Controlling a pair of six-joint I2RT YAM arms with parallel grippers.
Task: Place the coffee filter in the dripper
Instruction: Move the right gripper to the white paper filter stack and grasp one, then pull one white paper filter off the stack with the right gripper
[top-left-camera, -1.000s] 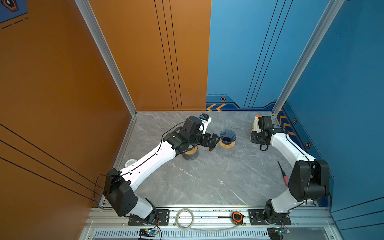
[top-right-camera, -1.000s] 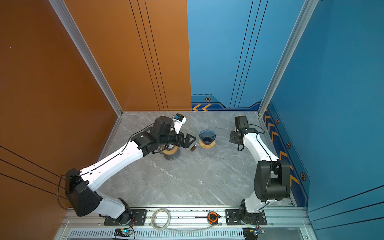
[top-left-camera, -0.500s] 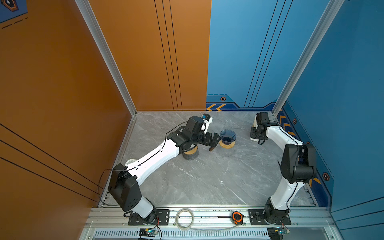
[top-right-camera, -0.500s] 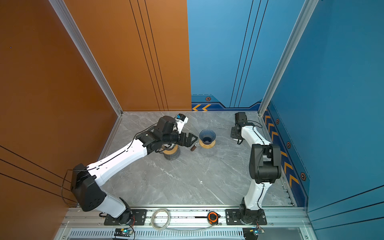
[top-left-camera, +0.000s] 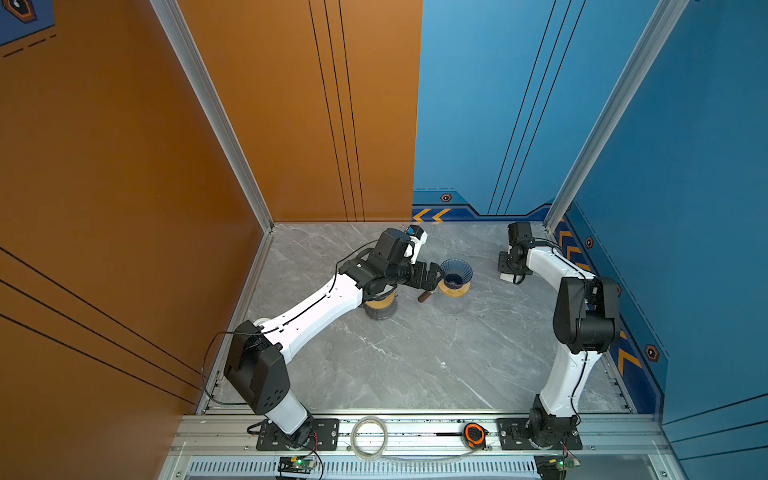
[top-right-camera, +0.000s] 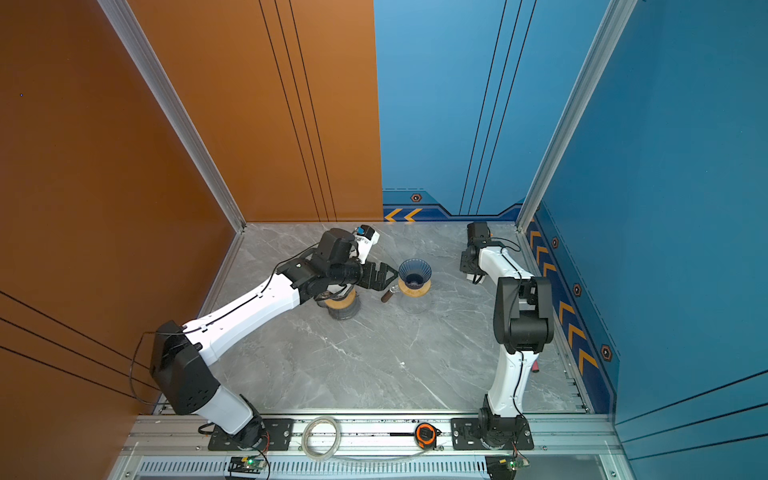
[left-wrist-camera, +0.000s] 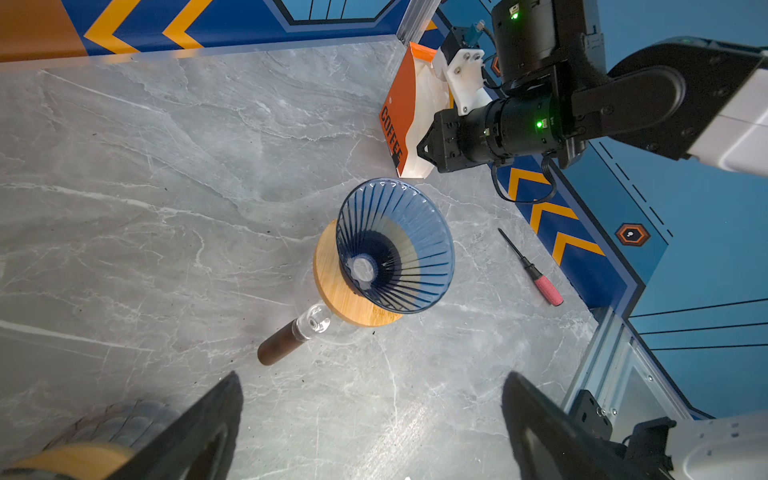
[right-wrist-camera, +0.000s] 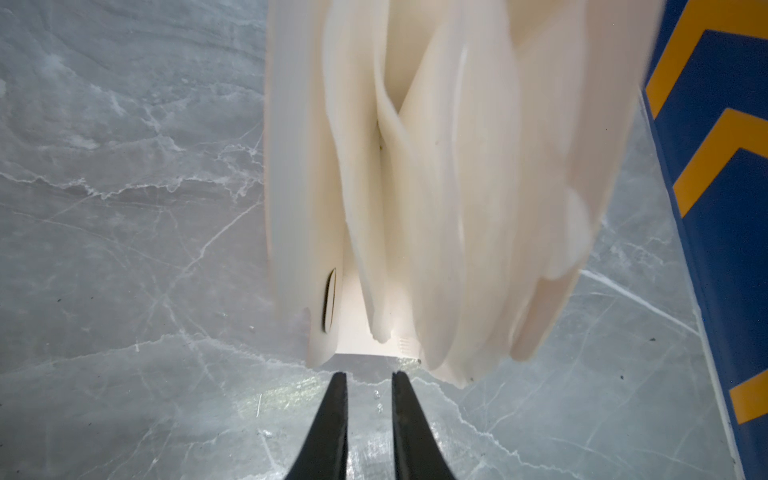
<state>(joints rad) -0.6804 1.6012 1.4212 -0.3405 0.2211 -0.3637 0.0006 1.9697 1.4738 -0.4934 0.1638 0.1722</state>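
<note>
Presently the left claw (left-wrist-camera: 372, 378) is held wide open, empty, near the dripper (left-wrist-camera: 395, 245); the right claw (right-wrist-camera: 368, 376) is narrowed to a slit, empty, before the coffee filters (right-wrist-camera: 436, 187), boxed.

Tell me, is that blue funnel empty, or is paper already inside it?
Empty. The blue funnel shows bare ribs down to its bottom hole; the white paper filters sit in their box.
</note>
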